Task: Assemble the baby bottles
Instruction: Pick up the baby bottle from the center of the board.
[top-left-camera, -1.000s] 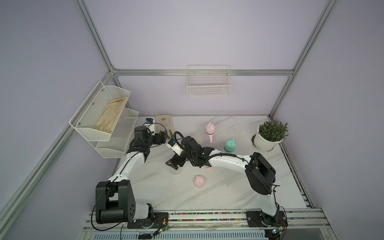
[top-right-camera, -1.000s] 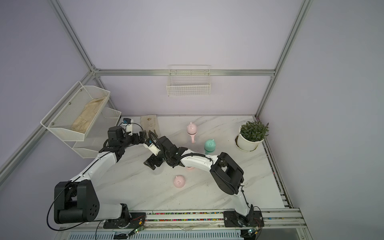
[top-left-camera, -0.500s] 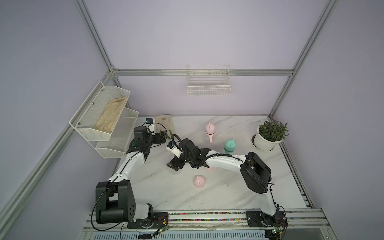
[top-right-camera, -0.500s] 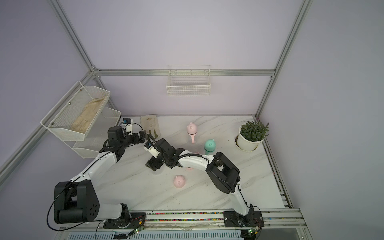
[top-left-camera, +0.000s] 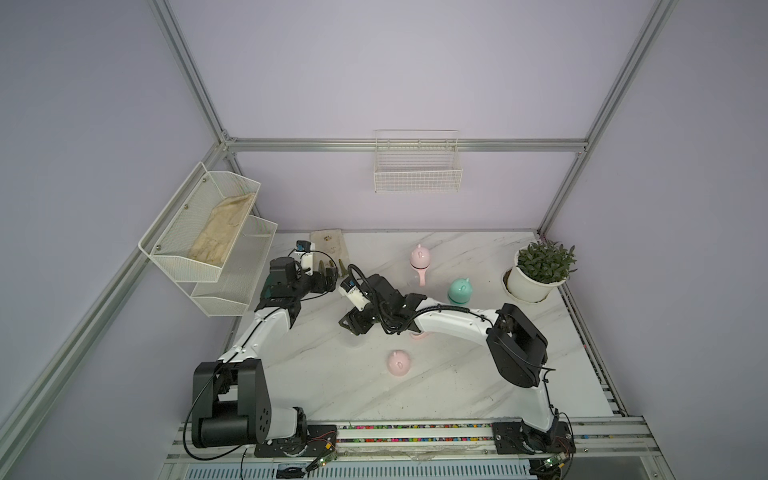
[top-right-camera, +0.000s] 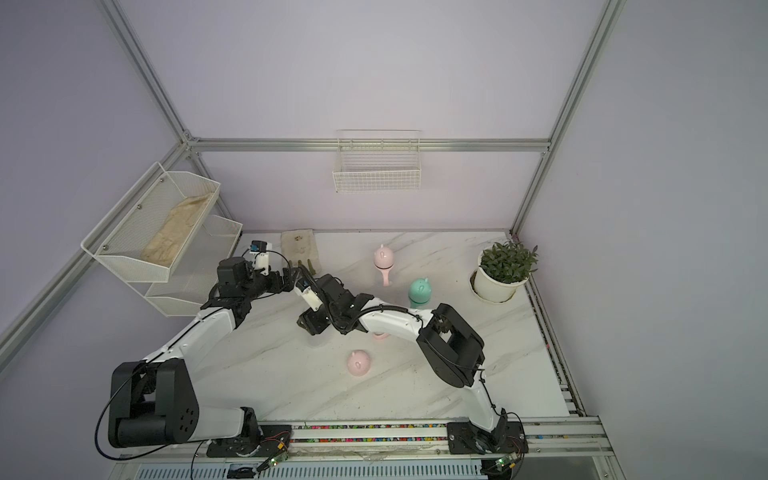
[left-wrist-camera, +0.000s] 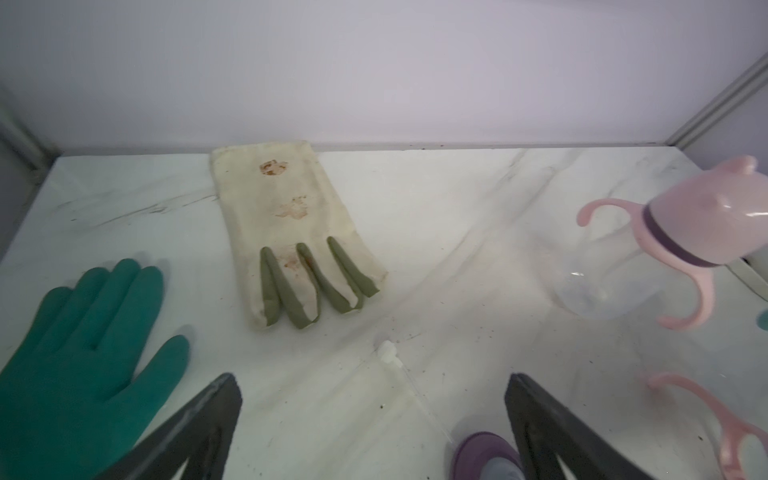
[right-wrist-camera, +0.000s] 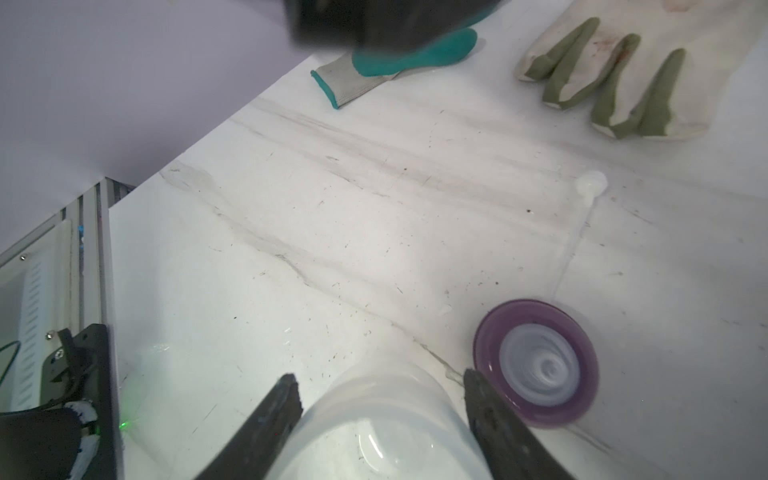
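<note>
Right tool (right-wrist-camera: 380, 376): its two dark fingers stand on either side of a clear bottle (right-wrist-camera: 374, 432), close against its wall. I cannot tell whether they press it.
Left tool (left-wrist-camera: 372, 380): spread wide with nothing between the fingers, hovering over the surface (left-wrist-camera: 436, 249) near its back-left part.
Clear bottle: open-topped, with no collar, ring or cap. It stands on the surface left of the middle, and in both top views the right arm's head mostly hides it.
Purple collar (right-wrist-camera: 536, 365): lies flat on the surface just beside the clear bottle and apart from it, with a pale nipple in its middle.
Straw (right-wrist-camera: 590, 187): a thin clear tube with a white end, lying on the surface and running from the collar toward the cream glove.
Pink bottle (top-left-camera: 419, 258): fully put together with eared cap, dark band and two handles. It stands near the back of the surface.
Mint bottle (top-left-camera: 460, 291): capped, standing between the pink bottle and the plant pot (top-left-camera: 530, 286).
Pink cap (top-left-camera: 399, 363): an eared dome alone on the surface, in front of the right arm.
Pink handle ring (left-wrist-camera: 706, 415): a two-handled ring on the surface, apart from the clear bottle.
Teal glove (left-wrist-camera: 83, 353): lies flat beside the left tool.
Cream glove (left-wrist-camera: 299, 232): stained, with olive fingers, lying by the back wall.
Mesh rack (top-left-camera: 208, 232): hangs on the left wall with a pale cloth item in its upper tray.
Wire basket (top-left-camera: 417, 166): hangs on the back wall.
</note>
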